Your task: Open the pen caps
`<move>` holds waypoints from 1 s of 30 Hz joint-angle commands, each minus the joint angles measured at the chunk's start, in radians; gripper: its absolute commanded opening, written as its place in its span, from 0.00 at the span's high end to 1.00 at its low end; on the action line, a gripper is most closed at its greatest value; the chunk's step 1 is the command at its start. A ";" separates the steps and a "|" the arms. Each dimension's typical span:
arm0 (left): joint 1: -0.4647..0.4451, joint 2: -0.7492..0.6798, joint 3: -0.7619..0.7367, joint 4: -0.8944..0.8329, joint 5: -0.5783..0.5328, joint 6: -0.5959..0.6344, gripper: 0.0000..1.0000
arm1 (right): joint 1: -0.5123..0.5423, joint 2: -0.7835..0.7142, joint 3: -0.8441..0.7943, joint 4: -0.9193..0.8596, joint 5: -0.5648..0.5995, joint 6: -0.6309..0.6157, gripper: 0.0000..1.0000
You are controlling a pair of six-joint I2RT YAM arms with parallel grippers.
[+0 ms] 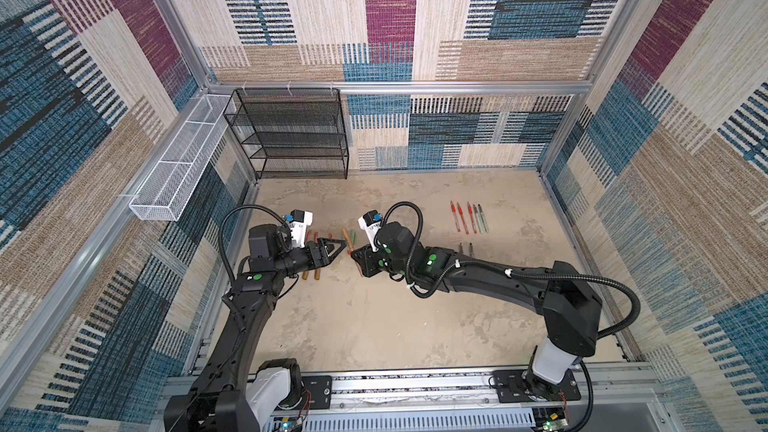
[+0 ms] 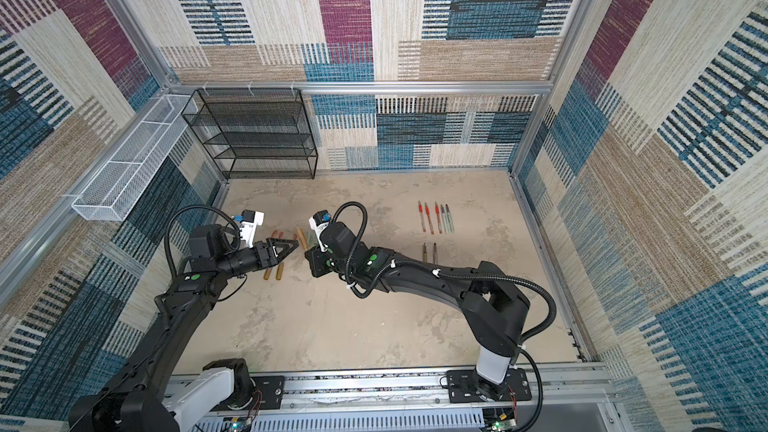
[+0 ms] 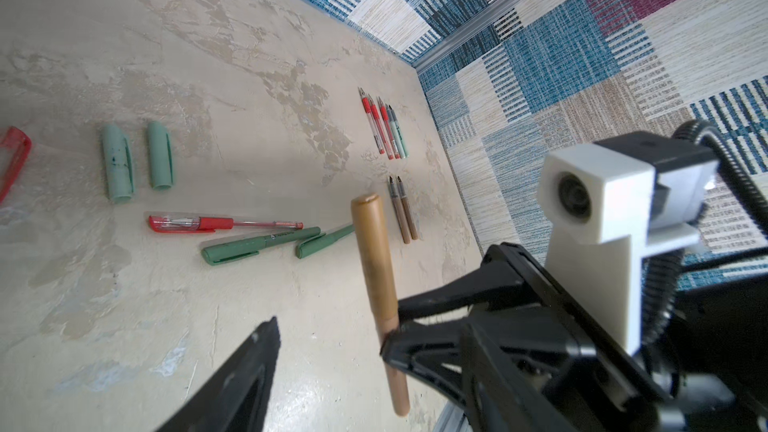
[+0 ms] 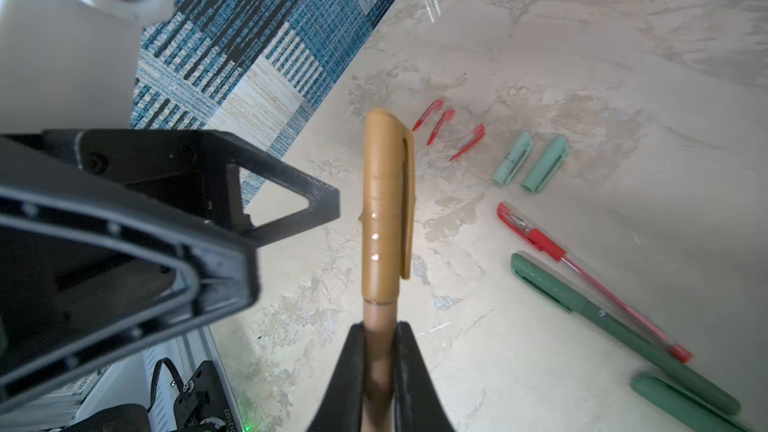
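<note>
The right gripper (image 4: 380,336) is closed on the barrel of the bronze-gold pen (image 4: 378,313) and holds it above the table (image 4: 540,347). The bronze-gold cap (image 4: 384,201) is seated on that barrel and projects beyond the jaws. The left gripper (image 1: 340,249) faces the right gripper tip to tip, jaws apart, holding nothing. In the right wrist view its fingers (image 4: 291,182) stand just beside the cap without touching it. Past the held pen, 3 red caps (image 4: 440,126) lie loose on the table, with 2 pale mint caps (image 4: 545,164) side by side next to them. Near these lie 1 red pen (image 3: 224,223) and 2 dark green pens (image 3: 257,245), all 3 with caps fitted. Toward the right side of the table, 5 uncapped barrels (image 1: 469,218), 3 red and 2 pale green, lie parallel in a tight row. Another 2 bronze barrels (image 3: 401,209) lie together just nearer the arms. In both top views, 2 loose bronze-gold caps (image 1: 311,273) lie side by side, partly under the left arm.
</note>
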 commanded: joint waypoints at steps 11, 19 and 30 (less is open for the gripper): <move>0.001 0.003 0.009 0.018 -0.050 -0.026 0.71 | 0.051 0.060 0.062 0.030 -0.024 -0.019 0.92; 0.003 0.000 -0.004 0.033 -0.053 -0.029 1.00 | 0.053 0.062 0.061 0.048 -0.037 -0.030 0.91; 0.006 0.001 0.007 0.007 -0.053 -0.021 1.00 | 0.054 0.107 0.091 0.008 -0.042 -0.042 0.80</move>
